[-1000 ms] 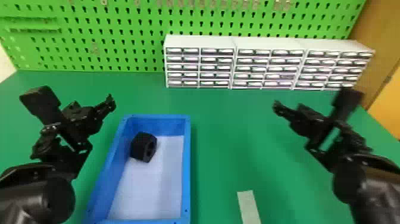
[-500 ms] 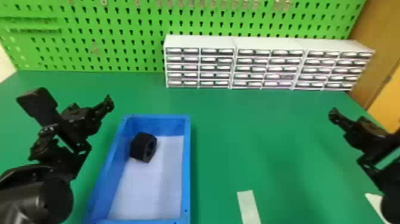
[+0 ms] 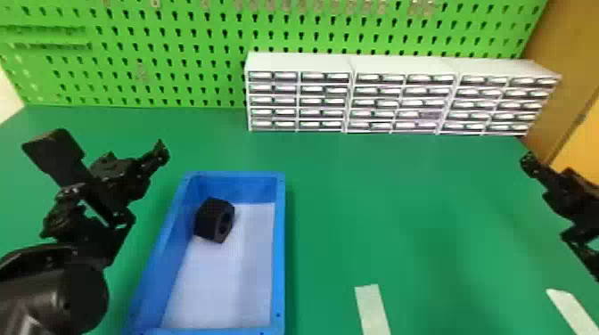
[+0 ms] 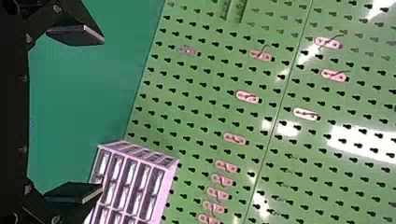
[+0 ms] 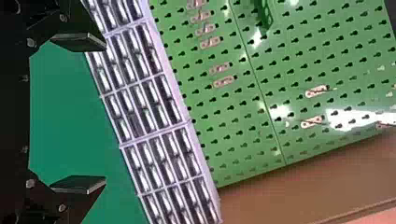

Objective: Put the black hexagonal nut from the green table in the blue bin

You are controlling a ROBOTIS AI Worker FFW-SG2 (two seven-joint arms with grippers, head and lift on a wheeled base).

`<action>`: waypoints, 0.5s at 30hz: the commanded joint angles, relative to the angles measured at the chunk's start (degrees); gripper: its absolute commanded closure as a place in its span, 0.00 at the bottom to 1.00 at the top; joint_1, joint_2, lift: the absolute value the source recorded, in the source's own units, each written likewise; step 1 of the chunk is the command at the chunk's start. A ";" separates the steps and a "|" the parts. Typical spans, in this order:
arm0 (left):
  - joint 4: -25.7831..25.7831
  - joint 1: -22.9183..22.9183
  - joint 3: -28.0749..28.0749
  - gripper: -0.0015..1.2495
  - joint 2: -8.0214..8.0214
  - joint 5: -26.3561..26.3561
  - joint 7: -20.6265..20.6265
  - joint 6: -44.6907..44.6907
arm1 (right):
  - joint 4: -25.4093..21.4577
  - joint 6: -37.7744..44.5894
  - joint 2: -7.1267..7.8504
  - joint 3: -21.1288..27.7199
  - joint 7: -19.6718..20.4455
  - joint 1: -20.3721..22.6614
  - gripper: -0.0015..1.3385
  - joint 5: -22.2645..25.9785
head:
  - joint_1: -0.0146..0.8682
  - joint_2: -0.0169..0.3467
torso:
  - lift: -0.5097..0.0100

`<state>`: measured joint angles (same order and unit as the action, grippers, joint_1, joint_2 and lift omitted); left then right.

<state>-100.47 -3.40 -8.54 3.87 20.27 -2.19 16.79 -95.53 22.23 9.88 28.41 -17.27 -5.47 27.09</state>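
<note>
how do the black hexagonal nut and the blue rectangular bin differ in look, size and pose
The black hexagonal nut is small and chunky; the blue rectangular bin is far larger and long.
The nut is black, while the bin has blue walls and a pale floor.
The nut's hole faces sideways; the bin's opening faces up.
Both have an opening.

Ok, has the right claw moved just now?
Yes, rightward: in the head view the right claw was below the middle drawer cabinet, and now is near the right-hand cabinet's right end.
</note>
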 commanded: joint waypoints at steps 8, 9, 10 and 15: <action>-0.08 0.06 -0.78 0.14 0.00 -0.41 0.00 0.00 | 0.70 0.01 -0.22 -0.55 -0.05 -0.25 0.21 -0.37 | 0.80 0.07 | 0.79; -0.08 0.06 -0.87 0.14 0.00 -0.41 0.00 0.00 | 0.70 0.01 -0.30 -0.55 0.04 -0.25 0.21 -0.37 | 0.80 0.07 | 0.79; -0.08 0.06 -0.87 0.14 0.00 -0.41 0.00 0.00 | 0.70 0.01 -0.39 -0.37 0.04 -0.25 0.21 -0.37 | 0.80 0.07 | 0.79; -0.08 0.23 -0.78 0.14 0.00 -0.15 0.00 0.00 | 0.26 -0.26 -0.13 -0.55 -0.05 -0.77 0.21 -0.11 | 0.80 0.07 | 0.79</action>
<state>-100.55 -3.26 -9.48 3.87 19.98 -2.19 16.79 -94.90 22.20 9.60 27.96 -17.30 -5.95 26.75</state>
